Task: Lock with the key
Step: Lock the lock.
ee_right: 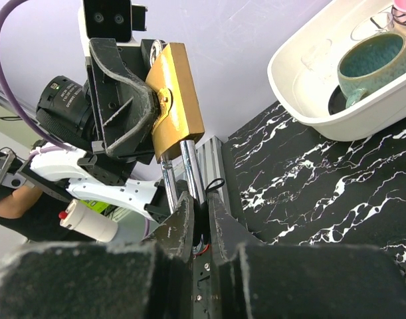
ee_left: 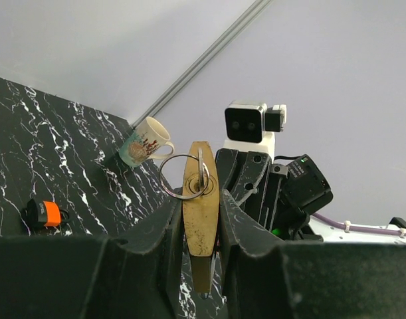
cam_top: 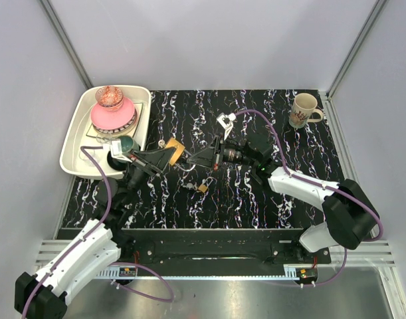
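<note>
A small orange-and-black object (ee_left: 46, 214) lies loose on the black marble-veined tabletop (cam_top: 242, 207). Mid-table the left gripper (ee_left: 201, 203) clamps the body of a brass padlock (ee_right: 179, 100) (raised off the surface) and the right gripper (ee_right: 196, 206) pinches its shackle (ee_right: 173, 179); beyond, a mug (cam_top: 304, 109), pale grey walls (cam_top: 209, 40).

White oblong plastic tray (cam_top: 73, 143) sits at the left rear of the black, white-veined bench (cam_top: 256, 206). Inside it: a pink bowl (cam_top: 113, 119) with a patterned glass cup (cam_top: 109, 96) on top, and a teal ceramic mug (cam_top: 126, 145) just beside. Cream printed mug (cam_top: 304, 109) stands upright at the right rear, well apart
</note>
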You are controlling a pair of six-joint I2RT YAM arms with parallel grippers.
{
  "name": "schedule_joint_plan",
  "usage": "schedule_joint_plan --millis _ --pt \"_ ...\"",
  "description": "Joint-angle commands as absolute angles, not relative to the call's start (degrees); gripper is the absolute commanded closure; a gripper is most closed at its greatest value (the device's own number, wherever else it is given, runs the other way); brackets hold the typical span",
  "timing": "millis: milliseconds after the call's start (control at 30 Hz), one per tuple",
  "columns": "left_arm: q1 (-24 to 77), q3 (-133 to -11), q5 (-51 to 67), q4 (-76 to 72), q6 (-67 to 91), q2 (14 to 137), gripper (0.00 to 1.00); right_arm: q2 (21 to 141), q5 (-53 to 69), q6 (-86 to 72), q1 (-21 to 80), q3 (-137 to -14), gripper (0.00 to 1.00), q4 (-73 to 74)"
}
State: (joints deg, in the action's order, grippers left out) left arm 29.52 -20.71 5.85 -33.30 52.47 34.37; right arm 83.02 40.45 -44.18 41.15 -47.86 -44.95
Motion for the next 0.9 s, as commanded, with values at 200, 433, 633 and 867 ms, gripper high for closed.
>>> schedule_joint_plan --millis 200,433,633,867 --pt "29.2 -23.7 13.1 -45.7 49.2 38.0 1.00 83.3 42.7 -46.2 42.0 -50.3 1.00 -48.2" --pt "29.2 -22.7 14.3 -48.2 49.6 38.0 1.00 84.2 43.2 -46.3 42.1 -51.0 1.00 -48.4" --pt "29.2 -24.2 16.9 -46.4 49.5 40.2 1.00 84.1 43.3 -45.9 41.9 -51.5 1.00 -48.1" --pt "29.2 -24.0 16.0 -40.6 49.0 38.7 1.00 82.4 42.5 -43.8 42.0 -51.9 1.00 -45.2"
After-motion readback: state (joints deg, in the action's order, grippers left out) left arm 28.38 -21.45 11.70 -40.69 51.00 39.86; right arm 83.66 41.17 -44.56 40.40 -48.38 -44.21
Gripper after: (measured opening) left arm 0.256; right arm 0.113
